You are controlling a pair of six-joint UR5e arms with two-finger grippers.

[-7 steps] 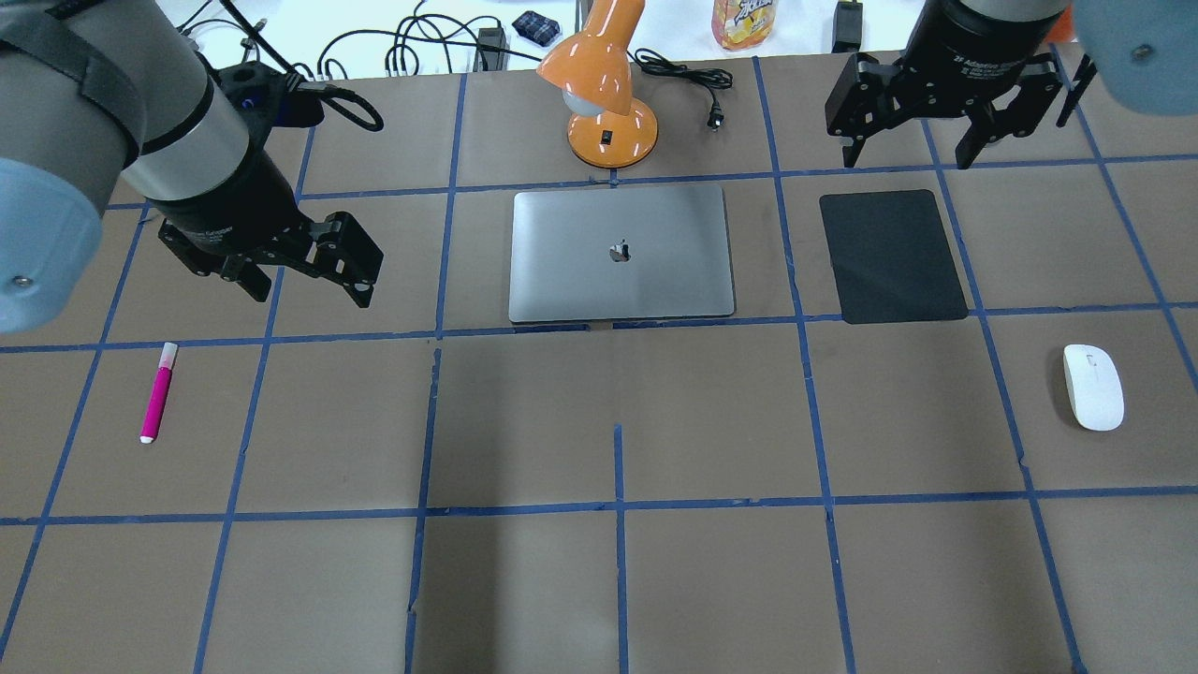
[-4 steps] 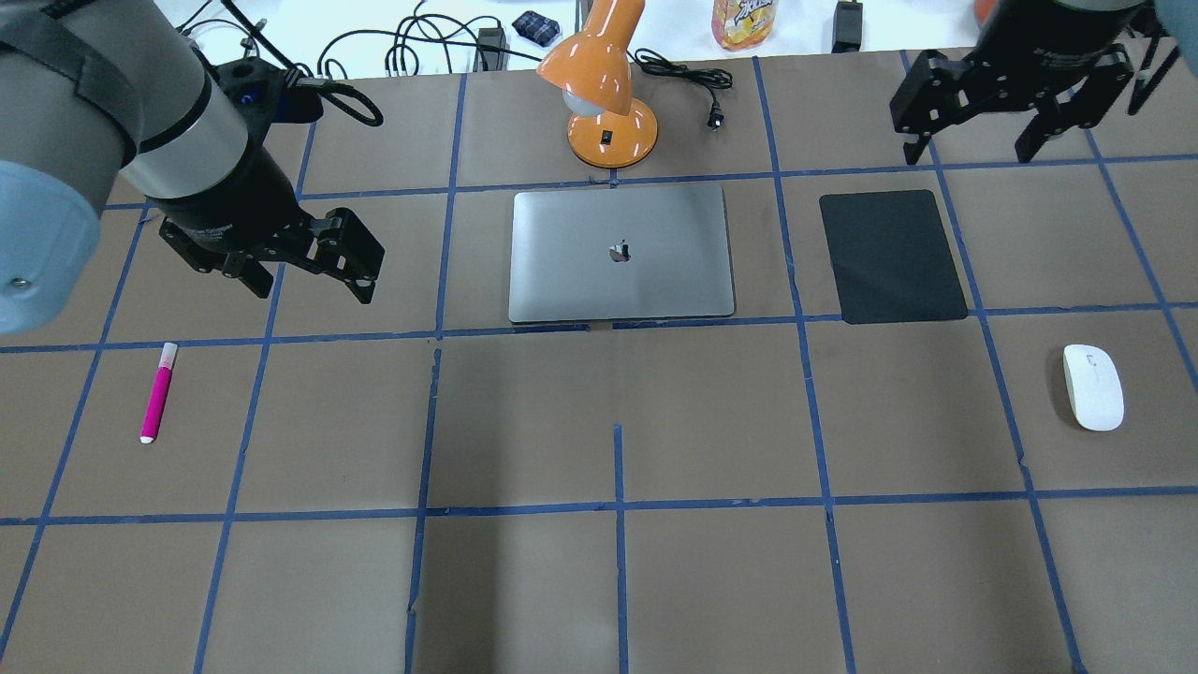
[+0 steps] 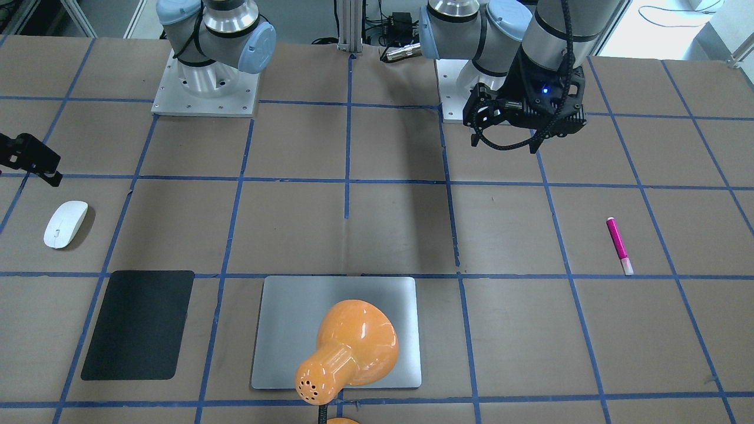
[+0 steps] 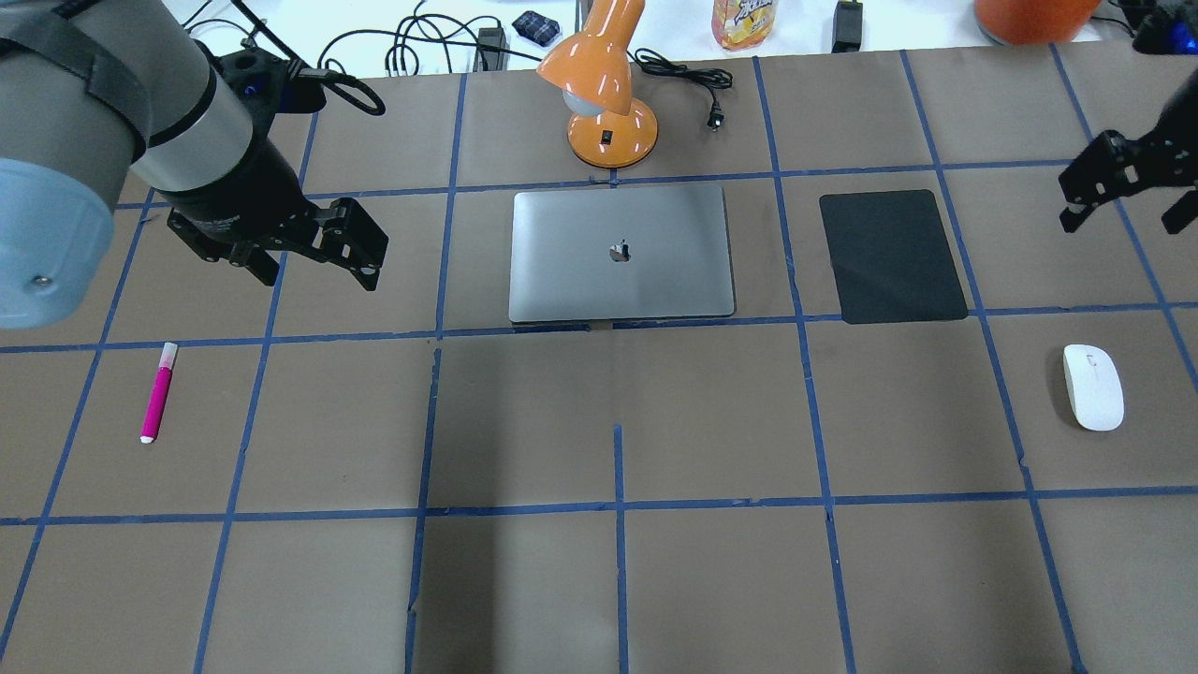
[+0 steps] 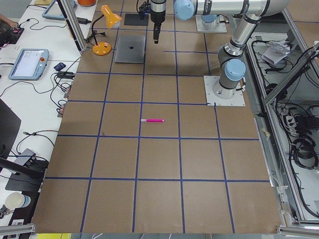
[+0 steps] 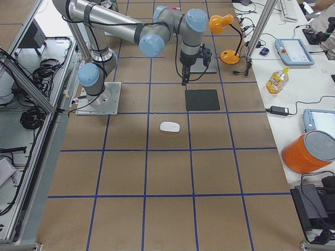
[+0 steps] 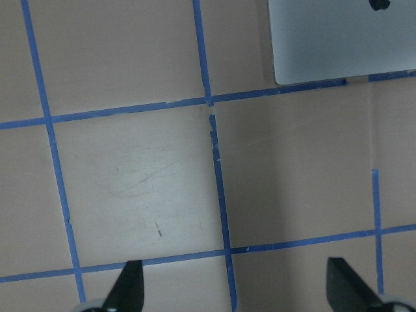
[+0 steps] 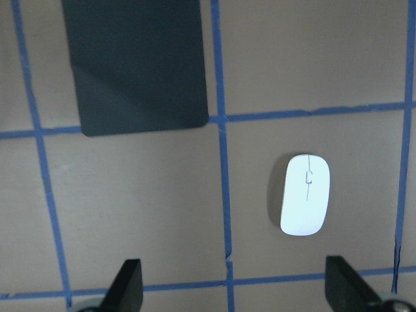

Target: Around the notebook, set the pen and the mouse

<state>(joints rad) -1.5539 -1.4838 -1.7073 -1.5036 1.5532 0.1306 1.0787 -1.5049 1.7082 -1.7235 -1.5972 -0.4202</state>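
Observation:
The magenta pen lies on the table's left part, also seen in the front view as pen. My left gripper hangs open and empty between the pen and the silver notebook, above the table. The white mouse rests at the far right. My right gripper is open and empty, up in the air beyond the mouse. In the right wrist view the mouse lies below the spread fingers of the gripper.
A black mat lies right of the notebook. An orange desk lamp stands behind the notebook, and in the front view its head covers part of the notebook. Cables and a bottle sit beyond the table's far edge.
My right gripper has swung from behind the black mat out to the right, ending above and beyond the mouse. The left gripper shifted only slightly. Pen, mouse and notebook have not moved.

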